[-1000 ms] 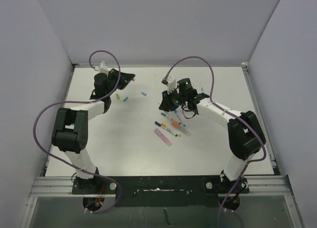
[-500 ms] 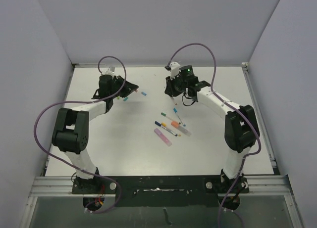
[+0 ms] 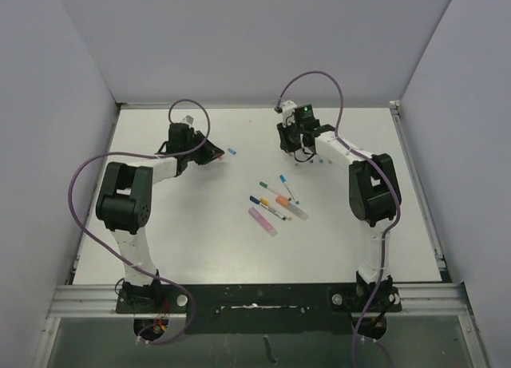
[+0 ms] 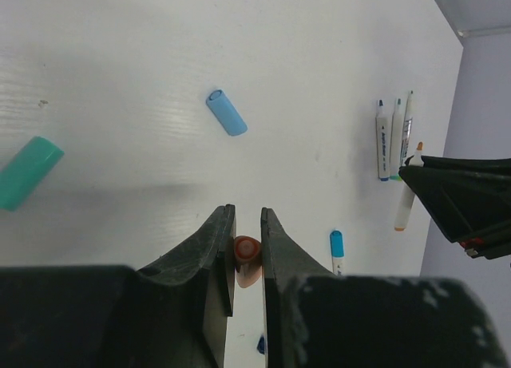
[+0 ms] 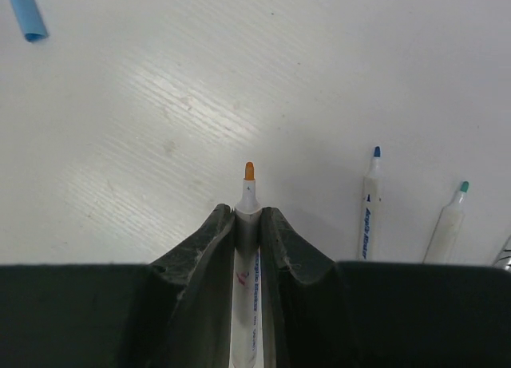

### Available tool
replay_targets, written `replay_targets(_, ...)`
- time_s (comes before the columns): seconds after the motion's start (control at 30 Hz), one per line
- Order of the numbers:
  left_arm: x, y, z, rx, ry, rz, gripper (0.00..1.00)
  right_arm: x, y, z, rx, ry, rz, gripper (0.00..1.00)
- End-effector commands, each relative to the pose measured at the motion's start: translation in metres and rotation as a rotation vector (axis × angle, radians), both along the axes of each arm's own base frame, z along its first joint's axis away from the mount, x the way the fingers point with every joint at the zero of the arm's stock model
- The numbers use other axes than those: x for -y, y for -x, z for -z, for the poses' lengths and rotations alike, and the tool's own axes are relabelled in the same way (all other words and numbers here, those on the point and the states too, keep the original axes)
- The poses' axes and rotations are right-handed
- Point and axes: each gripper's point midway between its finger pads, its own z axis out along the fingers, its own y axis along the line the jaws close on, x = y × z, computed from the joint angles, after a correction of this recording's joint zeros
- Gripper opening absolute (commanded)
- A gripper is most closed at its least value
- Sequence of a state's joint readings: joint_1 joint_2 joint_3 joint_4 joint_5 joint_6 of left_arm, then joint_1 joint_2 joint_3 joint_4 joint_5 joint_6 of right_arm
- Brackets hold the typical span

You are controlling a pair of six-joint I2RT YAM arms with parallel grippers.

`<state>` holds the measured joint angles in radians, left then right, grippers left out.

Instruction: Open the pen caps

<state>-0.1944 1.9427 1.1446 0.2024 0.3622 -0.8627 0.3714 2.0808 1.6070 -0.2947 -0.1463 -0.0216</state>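
Note:
My left gripper [image 4: 246, 216] is shut on an orange pen cap [image 4: 247, 252], held end-on just above the table; in the top view this gripper [image 3: 209, 153] is at the back left. My right gripper [image 5: 248, 211] is shut on a pale pen body with a bare orange tip [image 5: 249, 171]; in the top view it [image 3: 292, 147] is at the back middle. A blue cap [image 4: 227, 112] and a teal cap [image 4: 28, 172] lie loose on the table ahead of the left gripper. The blue cap also shows in the top view [image 3: 232, 152].
Several capped pens [image 3: 275, 194] lie in the middle of the table, with a thick orange-capped marker [image 3: 283, 200] and a thick pink marker [image 3: 262, 221] beside them. A blue-tipped pen [image 5: 369, 200] and a teal-tipped pen [image 5: 449, 216] lie right of the right gripper. Purple cables arch over both arms.
The right gripper has moved back and to the right, away from the pens in the middle, with the pen in it. The left gripper has come down toward the table.

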Motion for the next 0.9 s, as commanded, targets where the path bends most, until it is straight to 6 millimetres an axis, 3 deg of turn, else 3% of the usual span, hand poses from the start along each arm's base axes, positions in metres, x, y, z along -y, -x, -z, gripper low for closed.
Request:
replay_targets(0.0, 0.001, -0.019, -0.004, 0.044, -0.032, 0.0, 0.02, 0.009, -0.025, -0.029, 0.101, 0.014, 0.01, 0.0)
replay_targets(0.37, 0.001, -0.022, 0.022, -0.002, -0.04, -0.002, 0.07, 0.02, -0.029, -0.002, 0.057, 0.053, 0.018, 0.0)
replay_targets(0.87, -0.002, -0.021, 0.039, -0.038, -0.047, -0.003, 0.17, 0.022, -0.024, 0.026, 0.004, 0.066, 0.021, 0.0)
